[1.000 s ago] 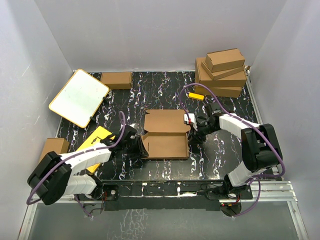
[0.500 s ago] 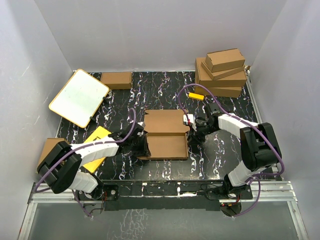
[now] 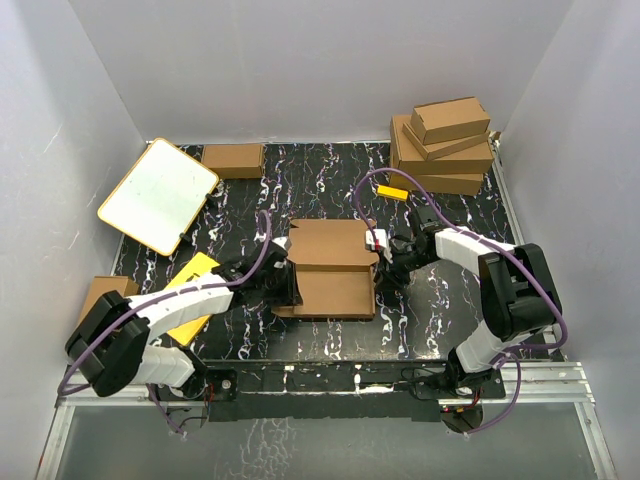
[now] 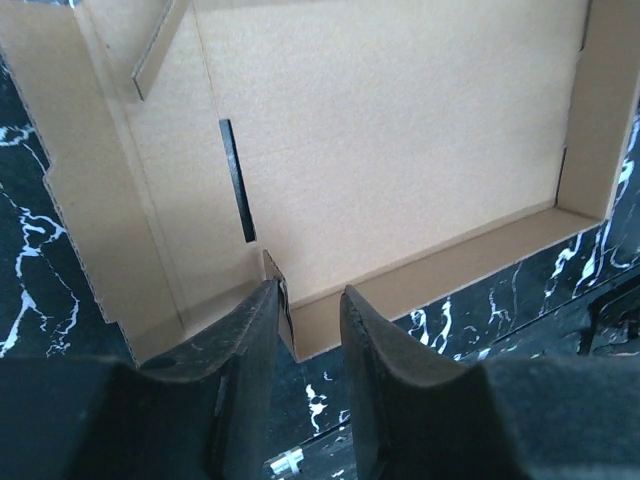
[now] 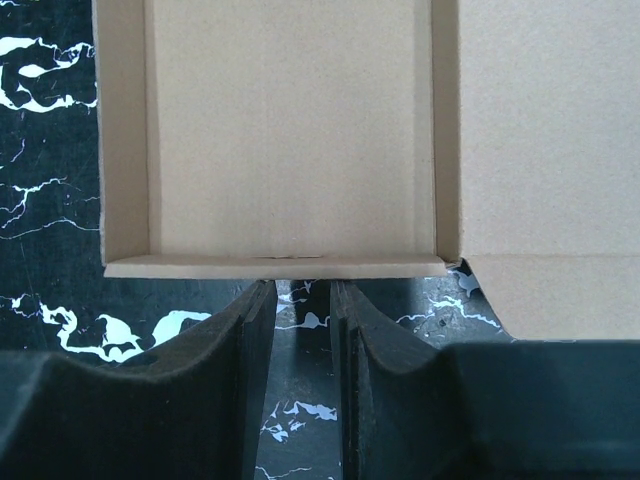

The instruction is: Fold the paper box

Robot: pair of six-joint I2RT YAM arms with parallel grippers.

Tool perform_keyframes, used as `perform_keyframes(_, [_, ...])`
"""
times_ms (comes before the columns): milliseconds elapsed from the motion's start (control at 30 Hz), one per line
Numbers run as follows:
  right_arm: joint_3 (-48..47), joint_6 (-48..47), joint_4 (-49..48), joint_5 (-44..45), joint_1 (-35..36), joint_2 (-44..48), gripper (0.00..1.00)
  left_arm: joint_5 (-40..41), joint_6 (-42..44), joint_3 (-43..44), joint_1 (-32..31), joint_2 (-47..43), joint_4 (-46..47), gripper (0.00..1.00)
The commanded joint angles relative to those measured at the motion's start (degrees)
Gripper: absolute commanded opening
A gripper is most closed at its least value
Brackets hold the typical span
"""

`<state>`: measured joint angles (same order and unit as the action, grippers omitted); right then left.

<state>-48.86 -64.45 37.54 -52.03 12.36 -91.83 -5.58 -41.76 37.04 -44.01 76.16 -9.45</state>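
The paper box (image 3: 330, 270) lies open in the middle of the table, a brown cardboard tray with its lid panel spread flat behind it. My left gripper (image 3: 287, 285) is at the tray's near left corner. In the left wrist view, that corner of the paper box (image 4: 400, 130) stands in the narrow gap of the left gripper (image 4: 308, 300), against the left finger. My right gripper (image 3: 384, 264) is at the tray's right side. In the right wrist view, its tips meet the side wall of the paper box (image 5: 290, 130). The right gripper (image 5: 303, 292) is slightly open, with only table between its fingers.
A white board with an orange rim (image 3: 158, 194) leans at the back left. A yellow card (image 3: 188, 290) lies under my left arm. Closed brown boxes are stacked at the back right (image 3: 445, 145). Single boxes sit at the back (image 3: 233, 158) and far left (image 3: 100, 292).
My left gripper has moved only a little, still at the box's near left corner. The left flap now lies spread out beside the tray. The right gripper has barely moved.
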Motion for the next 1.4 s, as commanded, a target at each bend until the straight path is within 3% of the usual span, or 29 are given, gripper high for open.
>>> perform_keyframes(0, [-0.66,-1.25,-0.89,-1.14,0.43,-0.64,0.33,4.53,1.34,3.94,-0.12,-3.21,-4.08,0.32])
perform_keyframes(367, [-0.67,-1.18,-0.89,-1.23,0.46,-0.57,0.33,8.47,6.14,8.01,2.39,-6.51,-9.53,0.33])
perform_keyframes(733, [-0.71,-1.15,-0.87,-1.31,0.47,-0.71,0.34,3.34,19.32,12.00,11.27,-2.16,-3.60,0.36])
perform_keyframes(967, [-0.71,-1.21,-0.87,-1.27,0.44,-0.57,0.33,-2.14,20.05,13.90,13.60,6.29,-1.14,0.29])
perform_keyframes(1367, [-0.71,-1.36,-0.67,-1.44,0.43,-0.55,0.34,-7.43,18.53,13.06,13.98,13.18,3.10,0.09])
